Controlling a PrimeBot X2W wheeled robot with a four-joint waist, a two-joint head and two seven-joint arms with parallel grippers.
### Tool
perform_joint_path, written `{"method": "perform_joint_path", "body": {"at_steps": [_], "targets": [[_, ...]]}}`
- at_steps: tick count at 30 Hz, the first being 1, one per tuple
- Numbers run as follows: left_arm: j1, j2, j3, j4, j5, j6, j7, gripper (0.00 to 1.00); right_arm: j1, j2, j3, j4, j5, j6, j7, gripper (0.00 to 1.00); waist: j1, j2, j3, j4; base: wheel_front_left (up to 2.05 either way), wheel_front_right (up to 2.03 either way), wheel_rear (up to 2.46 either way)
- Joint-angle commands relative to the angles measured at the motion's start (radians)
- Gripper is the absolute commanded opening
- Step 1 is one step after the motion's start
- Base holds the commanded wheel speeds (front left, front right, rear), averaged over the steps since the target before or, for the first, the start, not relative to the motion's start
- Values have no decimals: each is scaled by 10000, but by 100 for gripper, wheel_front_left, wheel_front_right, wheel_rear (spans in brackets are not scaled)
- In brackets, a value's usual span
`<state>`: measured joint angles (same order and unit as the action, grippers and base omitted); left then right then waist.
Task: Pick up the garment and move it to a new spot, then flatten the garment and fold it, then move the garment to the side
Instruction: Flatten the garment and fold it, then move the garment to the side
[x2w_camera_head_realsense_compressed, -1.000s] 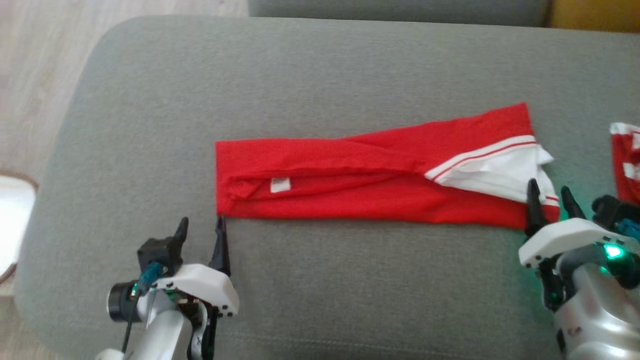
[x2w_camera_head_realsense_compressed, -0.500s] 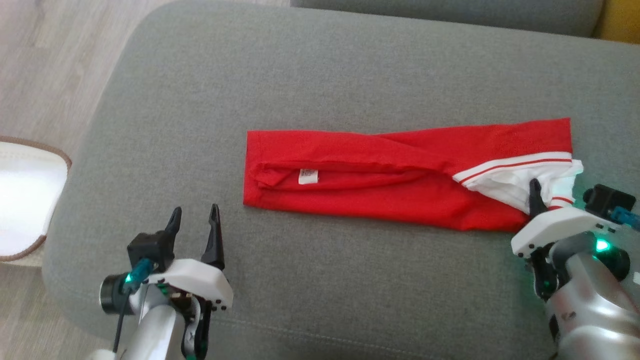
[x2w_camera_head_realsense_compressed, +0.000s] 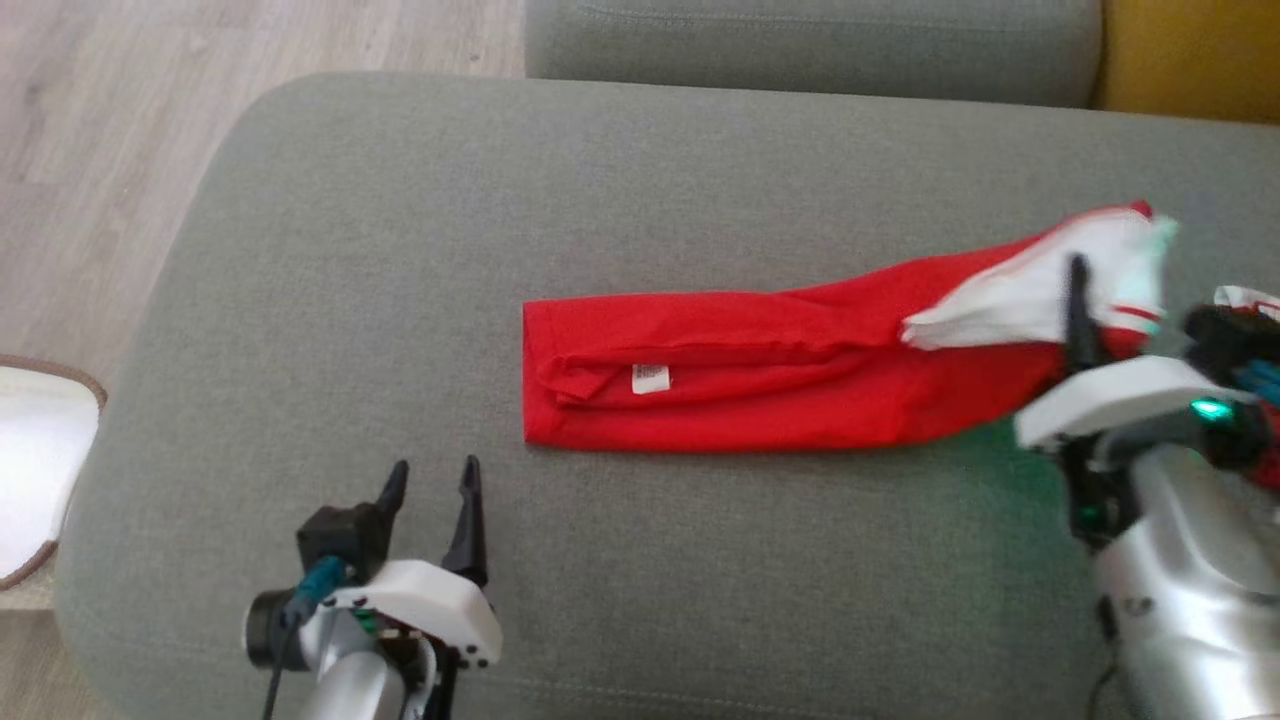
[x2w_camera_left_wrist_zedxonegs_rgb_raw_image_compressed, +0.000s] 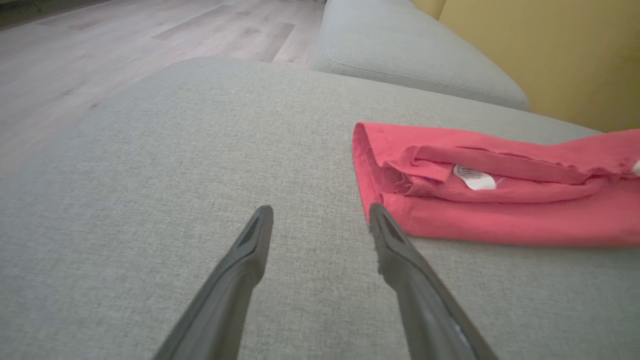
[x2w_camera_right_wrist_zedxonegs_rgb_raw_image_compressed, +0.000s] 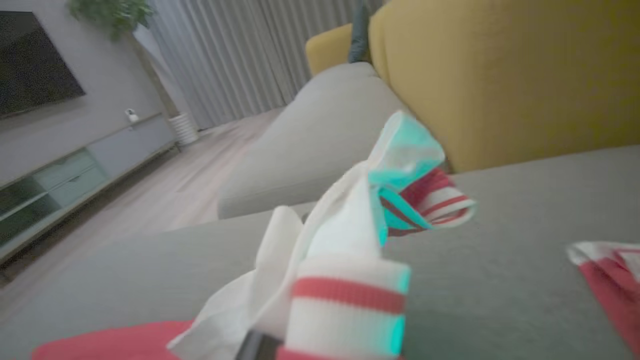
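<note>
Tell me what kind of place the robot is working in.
Most likely a home living room: the red garment lies on a grey sofa seat, a dark TV screen sits on the wall above a low cabinet, and long curtains reach a wood floor.

Overhead head, low wrists, shared garment (x2w_camera_head_realsense_compressed: 740, 400).

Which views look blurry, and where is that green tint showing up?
Head view: the right gripper and the white striped end of the red folded garment are motion-blurred; a green light on that wrist tints the grey fabric cushion beside it. Left wrist view: sharp, evenly lit. Right wrist view: soft throughout, white cloth tinted teal.
</note>
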<state>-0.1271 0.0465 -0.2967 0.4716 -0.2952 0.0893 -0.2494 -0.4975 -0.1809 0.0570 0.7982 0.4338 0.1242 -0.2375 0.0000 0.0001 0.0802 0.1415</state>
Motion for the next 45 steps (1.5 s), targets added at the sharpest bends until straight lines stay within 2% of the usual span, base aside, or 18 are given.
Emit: {"method": "perform_joint_path", "body": {"at_steps": [1, 5, 8, 12, 16, 17, 18, 19, 22, 24, 28, 29, 34, 36, 40, 45], "targets": [[-244, 39, 151, -318, -75, 76, -124, 100, 62, 182, 589, -704, 97, 65, 40, 0, 0, -1, -55, 104, 0, 0, 0], [-291, 38, -177, -351, -224, 151, -124, 100, 471, 487, 1881, -1954, 304, 65, 681, 0, 0, -1, -149, 590, 0, 0, 0], [-346, 38, -524, -311, -254, 123, -124, 100, 698, 743, 2727, -2466, 417, 65, 1184, 0, 0, -1, -167, 1225, 0, 0, 0], [-453, 38, -1155, -183, -113, 49, -124, 100, 764, 1037, 3525, -2414, 330, 65, 1521, 0, 0, -1, -167, 2187, 0, 0, 0], [-567, 38, -1765, -141, 207, 70, -124, 100, 330, 1243, 3747, -1814, 147, 65, 1540, 0, 0, -1, -99, 2987, 0, 0, 0], [-579, 38, -1870, -139, 206, 75, -124, 100, 186, 1270, 3777, -1625, 138, 65, 1530, 33, 0, -1, -70, 3118, 0, 0, 0], [-589, 38, -1964, -140, 203, 77, -124, 100, 43, 1288, 3836, -1503, 189, 65, 1453, 93, 0, -1, -44, 3222, 0, 0, 0], [-595, 38, -2041, -129, 194, 88, -124, 100, -69, 1295, 3975, -1484, 402, 65, 1330, 100, 0, -1, -27, 3298, 0, 0, 0], [-584, 38, -2123, -105, 129, 175, -124, 100, -327, 1302, 4375, -1490, 1044, 65, 786, 100, 0, -1, -32, 3272, 0, 0, 0], [-563, 38, -2105, -111, 69, 234, -124, 100, -494, 1303, 4311, -1322, 1022, 65, 332, 100, 0, -1, -37, 3067, 0, 0, 0], [-580, 38, -1971, -207, -37, 332, -124, 100, -605, 1304, 3285, -808, 176, 65, -154, 100, 0, -1, 10, 2477, 0, 0, 0], [-580, 38, -1971, -207, -37, 332, -124, 100, -605, 1304, 3285, -808, 176, 65, -154, 100, 0, -1, 10, 2477, 0, 0, 0], [-814, 38, -1871, -347, 9, 402, -124, 100, -200, 1305, 1316, -322, -1241, 65, -237, 100, 0, -1, 280, 1794, 0, 0, 0], [-905, 38, -1878, -371, -12, 412, -124, 100, 9, 1306, 911, -84, -1674, 65, -239, 100, 0, -1, 348, 1690, 0, 0, 0], [-1033, 38, -1946, -405, -43, 400, -124, 100, 220, 1306, 488, 704, -2091, 65, -172, 100, 0, -1, 460, 1662, 0, 0, 0], [-1174, 38, -2042, -399, -37, 401, -124, 100, -54, 1306, 573, 1497, -1829, 65, -77, 100, 0, -1, 677, 1734, 0, 0, 0]]}}
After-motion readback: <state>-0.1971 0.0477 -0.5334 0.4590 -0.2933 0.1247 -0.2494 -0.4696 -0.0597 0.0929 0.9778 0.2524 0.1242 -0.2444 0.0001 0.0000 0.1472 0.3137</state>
